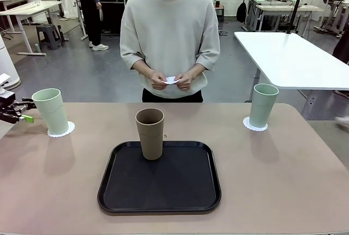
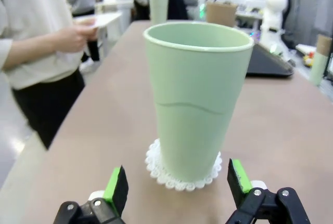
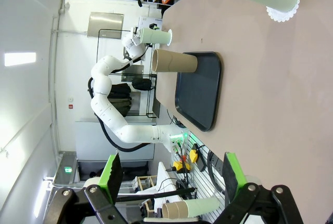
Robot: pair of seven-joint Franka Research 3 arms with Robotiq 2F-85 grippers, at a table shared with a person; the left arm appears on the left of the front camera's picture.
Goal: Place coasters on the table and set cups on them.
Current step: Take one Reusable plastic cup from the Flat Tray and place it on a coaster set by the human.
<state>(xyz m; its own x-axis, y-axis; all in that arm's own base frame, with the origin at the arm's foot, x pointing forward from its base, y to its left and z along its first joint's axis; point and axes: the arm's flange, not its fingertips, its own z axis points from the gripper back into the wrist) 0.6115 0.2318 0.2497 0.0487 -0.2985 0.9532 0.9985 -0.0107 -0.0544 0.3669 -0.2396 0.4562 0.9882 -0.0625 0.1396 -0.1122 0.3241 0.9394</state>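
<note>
left gripper [image 1: 26, 110] is at the desk's [image 1: 283, 180] left edge, just beside the left mint cup [image 1: 50, 110]. jaws spread wide, nothing held. in the left wrist view the green pads [image 2: 117, 187] stand either side of the cup's base but nearer the camera, with a gap to the cup and to its coaster

right gripper [image 3: 171, 177]: jaws also wide apart, nothing between them, looking across the desk from the right end

cups and coasters:
- left mint cup upright, centred on the left coaster [image 1: 61, 132], lacy edge showing all round the base, near the left far corner of the desk
- right mint cup [image 1: 264, 105] upright on the right coaster [image 1: 254, 126], near the right far corner; the coaster sticks out more on the cup's left side
- brown cup [image 1: 150, 133] upright on the black tray [image 1: 160, 202], at the middle of the tray's far edge, no coaster under it
- tray sits mid-desk, closer to the robot's side, well apart from both mint cups
- third coaster [image 1: 171, 80] is off the desk, held between the person's hands [image 1: 184, 80] at waist height; person stands at the far side behind the brown cup

right wrist view is rolled sideways: right mint cup at top, tray and brown cup beyond it, left arm [image 3: 114, 104] and the left mint cup farthest
</note>
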